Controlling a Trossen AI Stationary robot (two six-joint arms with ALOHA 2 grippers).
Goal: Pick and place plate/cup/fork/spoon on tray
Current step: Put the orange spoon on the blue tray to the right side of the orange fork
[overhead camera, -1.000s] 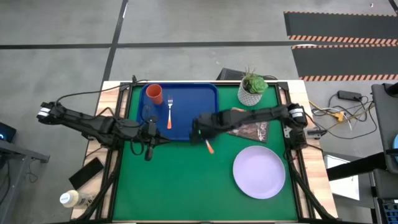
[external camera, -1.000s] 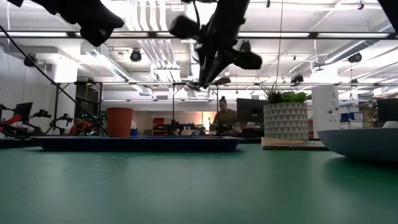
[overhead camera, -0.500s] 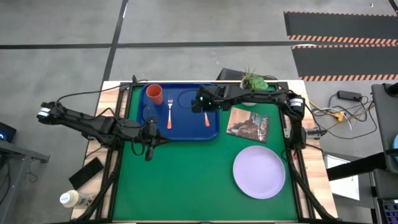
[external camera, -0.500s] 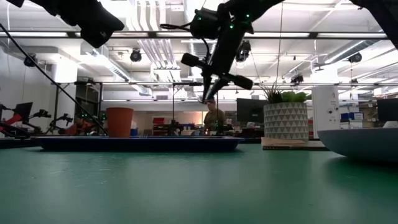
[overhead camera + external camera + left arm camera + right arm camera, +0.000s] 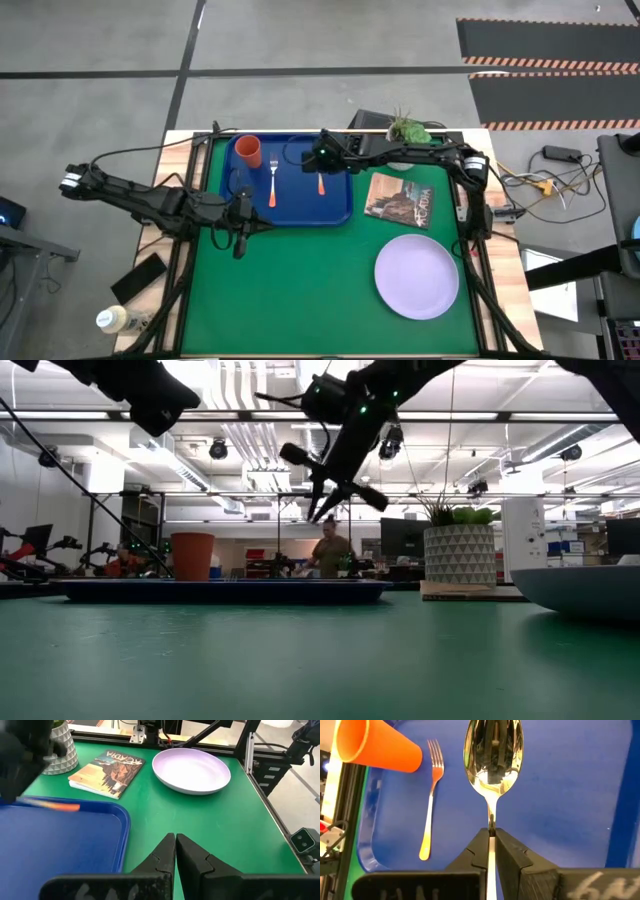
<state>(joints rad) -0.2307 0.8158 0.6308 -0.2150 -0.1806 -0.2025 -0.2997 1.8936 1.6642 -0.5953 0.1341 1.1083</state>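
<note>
Spoon point(image 5: 492, 757) farther left, bowl pincer-hidden point(image 5: 491, 842)

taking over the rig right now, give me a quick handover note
Right claw: shut on the spoon, held above the tray.
Left claw: shut, empty, over the green mat by the tray's near edge.
Done: cup and fork are on the tray.
Left: set the spoon down beside the fork, then move the plate, which sits on the mat, not yet on the tray.

One camera looks straight down, one level across the mat; both wrist cameras, close in, share the tray point(image 5: 60, 835)
</note>
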